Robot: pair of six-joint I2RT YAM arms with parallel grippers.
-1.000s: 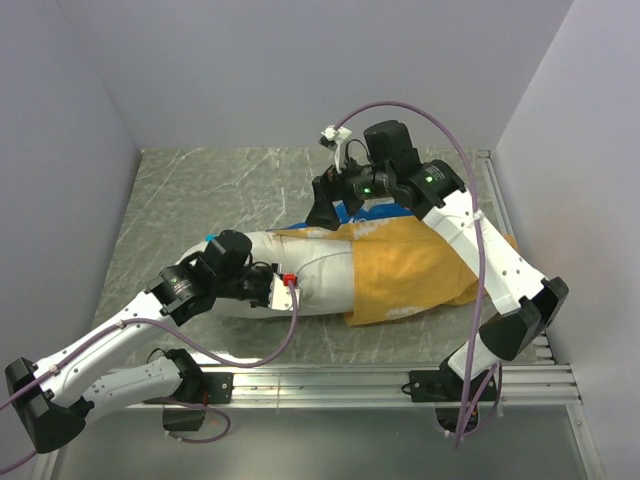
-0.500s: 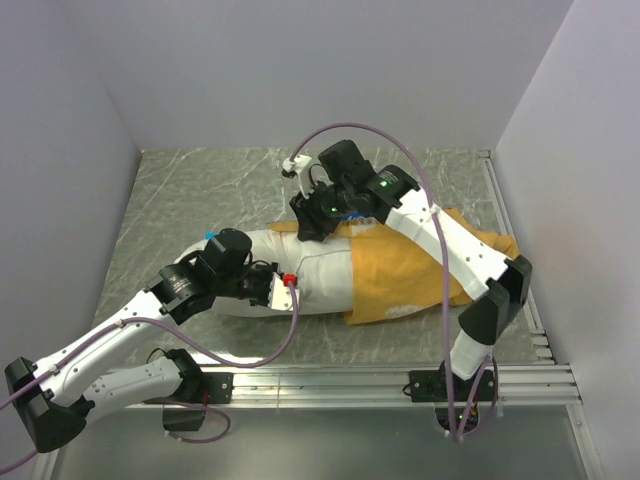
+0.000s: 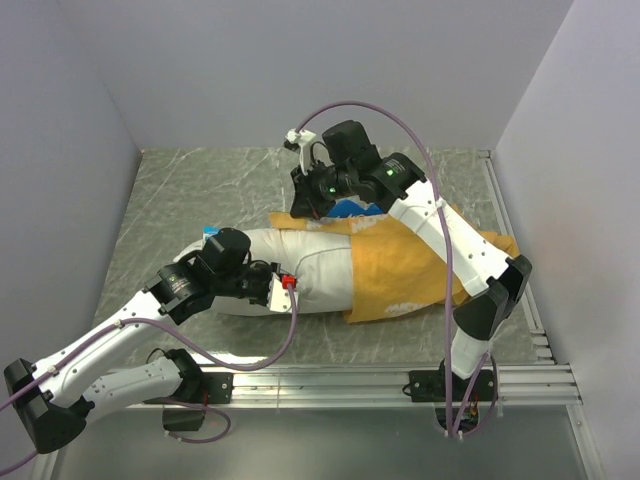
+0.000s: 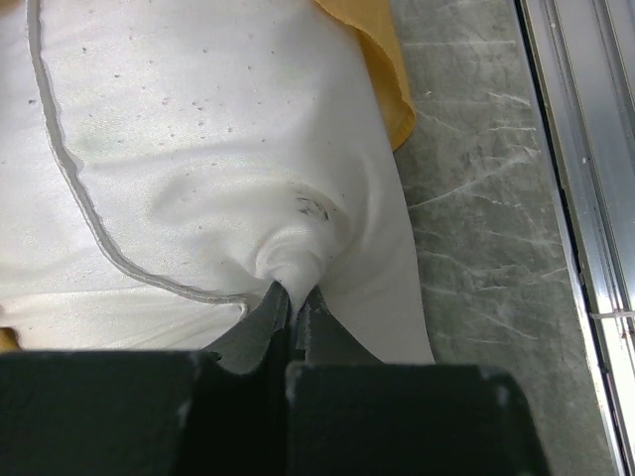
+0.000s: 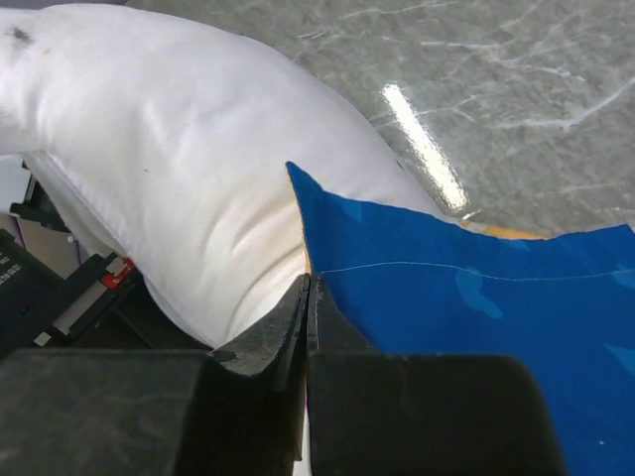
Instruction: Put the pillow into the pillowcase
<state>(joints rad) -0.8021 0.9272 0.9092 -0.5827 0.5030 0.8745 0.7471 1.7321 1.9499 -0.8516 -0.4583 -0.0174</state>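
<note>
Near side first: the left claw [image 4: 295, 296] pinches the pillow [image 4: 198, 149], which lies on the tabletop [image 3: 190, 190] half inside the pillowcase [image 3: 410, 265]. The right claw [image 5: 308, 288] is clamped on its blue hem, perhaps catching pillow fabric too; if so, pulling drags both and the mouth bunches.

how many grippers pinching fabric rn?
2. The left gripper pinches the pillow on its near side; the right gripper pinches the pillowcase at its blue edge, against the pillow's far side.
</note>
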